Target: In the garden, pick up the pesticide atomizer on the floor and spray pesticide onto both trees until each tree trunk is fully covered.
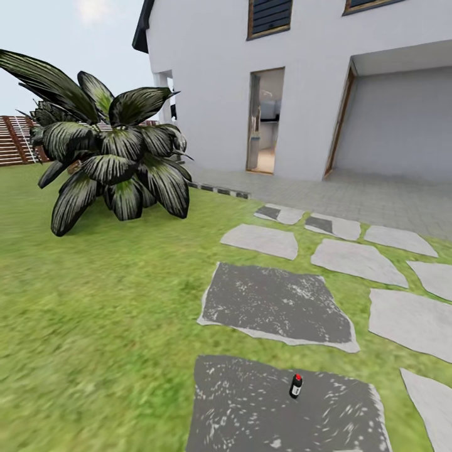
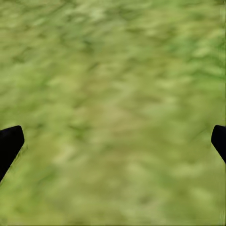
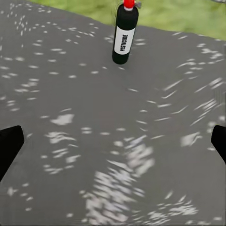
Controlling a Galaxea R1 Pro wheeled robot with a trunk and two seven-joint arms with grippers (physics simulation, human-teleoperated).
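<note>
A white house with an open doorway stands at the far side of the garden, with a slatted fence off to one side. The floor is a blurry green lawn, crossed by grey stepping stones that lead up to the paving. A broad, dark-leaved plant sits on the grass towards the fence.

The pesticide atomizer stands upright on the nearest stepping stone, close in front of the robot: a small black bottle with a red cap. From the right wrist it is plain, label reading "PESTICIDE", standing ahead of the right tool, whose fingertips sit wide apart with only bare stone between them. The left tool is spread just as wide, over nothing but grass.

The bottle is tall and narrow on hard stone, so I'd say the risk is a knock: a fingertip arriving off-centre or too high could tip it and send it rolling onto the grass. Closing near the red cap might also press the nozzle early.
</note>
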